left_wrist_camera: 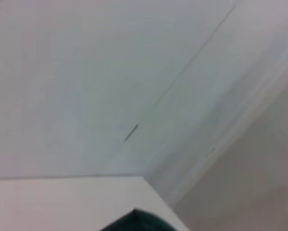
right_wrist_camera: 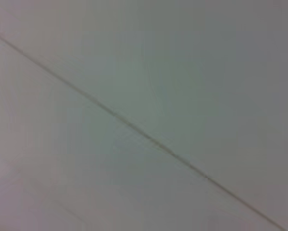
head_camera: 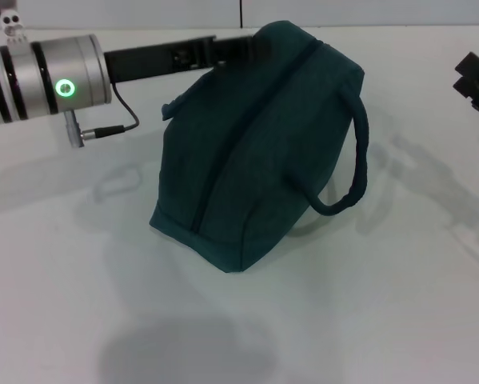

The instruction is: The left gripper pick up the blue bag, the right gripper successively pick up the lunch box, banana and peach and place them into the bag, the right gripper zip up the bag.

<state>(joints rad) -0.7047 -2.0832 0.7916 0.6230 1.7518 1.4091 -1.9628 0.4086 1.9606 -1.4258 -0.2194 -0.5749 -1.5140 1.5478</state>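
One thing remains on the surface (head_camera: pixel 55 304), the blue bag (head_camera: pixel 255 144), apparently zipped, so we judge the task nearly finished; our left gripper (head_camera: pixel 223 50) reaches over its top, grip unclear; our right gripper (head_camera: pixel 477 84) sits well right, empty, its opening unreadable.

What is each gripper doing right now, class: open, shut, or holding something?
Left gripper: at the blue bag's far top edge; state cannot be told.
Right gripper: at the right edge, apart from the bag; holding nothing, whether open or shut cannot be told.
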